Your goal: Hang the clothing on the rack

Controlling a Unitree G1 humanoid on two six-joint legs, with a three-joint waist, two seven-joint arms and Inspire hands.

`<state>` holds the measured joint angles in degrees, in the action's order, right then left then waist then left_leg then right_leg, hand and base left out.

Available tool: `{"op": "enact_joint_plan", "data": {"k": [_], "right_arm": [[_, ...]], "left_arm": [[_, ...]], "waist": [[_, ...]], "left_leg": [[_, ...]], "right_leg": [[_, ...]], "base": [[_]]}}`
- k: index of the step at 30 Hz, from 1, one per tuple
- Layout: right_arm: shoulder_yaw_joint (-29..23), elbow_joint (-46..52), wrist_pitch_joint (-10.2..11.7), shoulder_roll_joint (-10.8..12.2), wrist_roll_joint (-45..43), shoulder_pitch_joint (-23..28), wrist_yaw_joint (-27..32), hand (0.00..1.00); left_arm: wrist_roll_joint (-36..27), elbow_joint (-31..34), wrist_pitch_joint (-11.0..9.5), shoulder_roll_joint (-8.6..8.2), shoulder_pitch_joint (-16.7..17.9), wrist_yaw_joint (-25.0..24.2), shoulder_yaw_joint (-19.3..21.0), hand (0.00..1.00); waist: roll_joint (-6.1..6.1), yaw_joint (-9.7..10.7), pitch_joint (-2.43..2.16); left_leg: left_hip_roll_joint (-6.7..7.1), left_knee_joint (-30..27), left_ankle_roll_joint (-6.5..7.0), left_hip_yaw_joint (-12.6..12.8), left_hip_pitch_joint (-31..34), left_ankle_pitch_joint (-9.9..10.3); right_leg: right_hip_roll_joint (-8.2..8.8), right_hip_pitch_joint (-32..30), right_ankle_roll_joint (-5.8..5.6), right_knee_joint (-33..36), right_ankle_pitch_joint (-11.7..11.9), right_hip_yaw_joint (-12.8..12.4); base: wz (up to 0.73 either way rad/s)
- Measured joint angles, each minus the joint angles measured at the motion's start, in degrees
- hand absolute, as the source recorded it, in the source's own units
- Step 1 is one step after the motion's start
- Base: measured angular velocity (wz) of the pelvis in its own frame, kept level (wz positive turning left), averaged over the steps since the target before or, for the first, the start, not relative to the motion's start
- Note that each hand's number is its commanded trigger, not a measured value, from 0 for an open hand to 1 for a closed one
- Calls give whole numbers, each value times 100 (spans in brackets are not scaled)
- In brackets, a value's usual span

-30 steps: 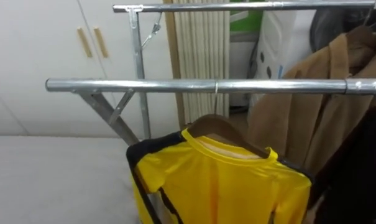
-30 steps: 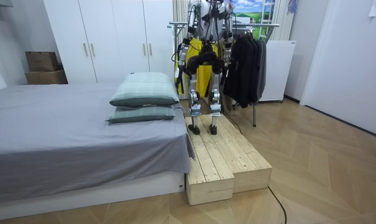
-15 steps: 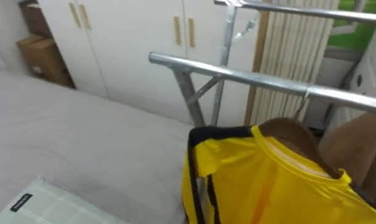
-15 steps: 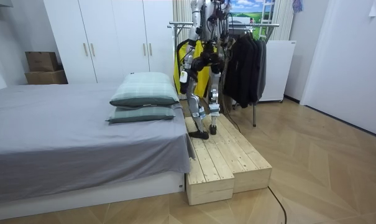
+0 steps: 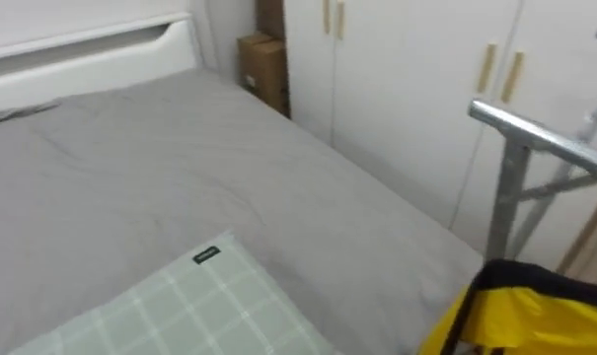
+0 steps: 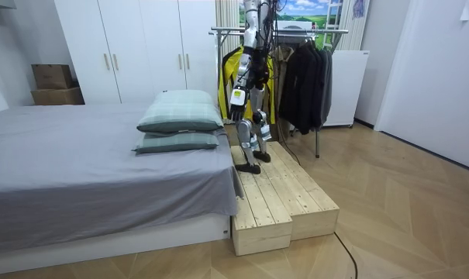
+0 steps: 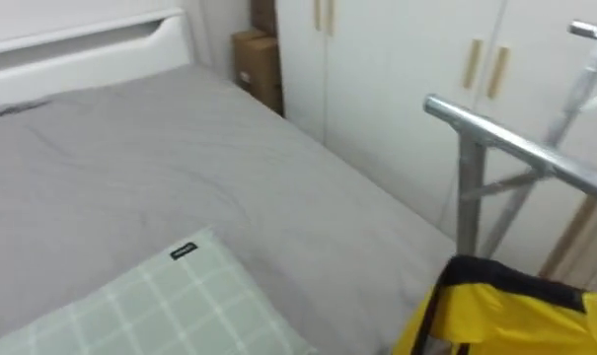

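Yellow jersey (image 5: 535, 316) sits under the rack rail (image 5: 535, 133), hung I reckon, so I'm facing the bed (image 5: 180, 177) for more, left hand (image 6: 235, 108) low, and I can't tell its grip.

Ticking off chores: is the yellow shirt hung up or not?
Hung up, apparently: the yellow shirt hangs under the rack rail, beside the dark clothes; the hook itself, cannot tell.

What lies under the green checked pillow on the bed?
In the room view a second pillow lies under the green checked pillow, on the grey bed. Only its front edge shows; the rest is covered by the upper pillow.
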<state>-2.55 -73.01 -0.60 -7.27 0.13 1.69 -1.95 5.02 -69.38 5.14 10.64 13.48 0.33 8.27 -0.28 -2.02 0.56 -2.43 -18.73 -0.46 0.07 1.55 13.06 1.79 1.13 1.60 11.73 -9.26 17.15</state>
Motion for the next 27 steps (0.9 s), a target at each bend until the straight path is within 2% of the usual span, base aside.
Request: {"op": "enact_joint_plan", "data": {"k": [1,2,3,4,5,6,8,11,15,17,20,22,24,27], "right_arm": [[-60,-5,-20,-21,43,41,66,0],[-139,-7,-17,-43,37,105,144,0],[-197,-11,-18,-41,36,151,181,0],[-296,-9,-35,-21,51,210,216,0],[-324,-5,-74,-20,139,222,241,0],[-317,-3,-80,-20,178,217,250,0],[-306,6,-80,-21,196,203,240,0],[-232,8,-101,-20,196,221,227,0],[-3,39,-99,-23,187,149,156,0],[135,107,-94,-24,149,122,47,0],[302,120,-99,-21,192,65,-53,0],[336,122,-147,-27,257,61,-89,0],[353,123,-185,-30,347,63,-195,0],[356,47,-195,-54,521,77,-413,0]], "left_arm": [[-9,18,30,-44,85,25,-26,0],[-13,14,89,-98,136,1,-25,0],[-4,21,116,-113,143,-3,-20,0],[16,81,185,-130,174,2,-14,0],[11,116,250,-155,212,23,-12,0],[2,127,286,-161,230,32,-12,0],[-98,141,320,-164,197,119,-13,0],[-101,152,263,-224,176,186,-16,0],[-85,193,209,-305,149,168,-20,0],[-62,188,201,-338,130,148,-19,0],[-99,184,199,-338,95,141,-55,0],[-98,189,199,-338,48,128,-100,0],[-91,189,200,-337,37,124,-225,0],[-96,187,203,-337,-2,123,-244,0]], "waist": [[44,13,-74],[75,91,-70],[73,129,-71],[58,145,-65],[66,111,-61],[69,85,-64],[59,73,-57],[27,68,-56],[-13,16,-47],[-27,9,-39],[-82,23,-10],[-83,17,-6],[-76,33,-5],[-70,39,-7]], "left_leg": [[-8,-167,51,62,-27,45],[-21,-273,93,342,-30,69],[-26,-269,93,469,-34,69],[-33,-240,87,535,-22,60],[-23,-169,105,473,3,43],[2,-130,112,406,-11,37],[114,-69,127,202,-2,14],[221,-86,139,119,-16,3],[221,-162,130,68,-4,59],[172,-306,103,67,69,145],[187,-306,98,5,98,152],[204,-293,98,-35,108,152],[236,-282,97,-110,128,152],[285,-248,96,-178,113,150]], "right_leg": [[62,212,2,-106,-44,421],[105,427,-21,-174,-72,758],[128,506,-44,-190,-101,897],[154,600,-90,-190,-170,1040],[174,667,-137,-187,-204,1114],[182,696,-146,-187,-209,1122],[156,764,-155,-200,-213,935],[112,854,-184,-205,-258,777],[92,896,-170,-208,-332,714],[66,894,-162,-202,-373,718],[51,892,-144,-206,-396,714],[48,893,-144,-210,-414,705],[6,892,-135,-215,-420,617],[-23,907,-114,-228,-433,325]], "base": [[129],[128],[141],[112],[87],[46],[36],[35],[10],[3],[12],[14],[19],[14]]}}
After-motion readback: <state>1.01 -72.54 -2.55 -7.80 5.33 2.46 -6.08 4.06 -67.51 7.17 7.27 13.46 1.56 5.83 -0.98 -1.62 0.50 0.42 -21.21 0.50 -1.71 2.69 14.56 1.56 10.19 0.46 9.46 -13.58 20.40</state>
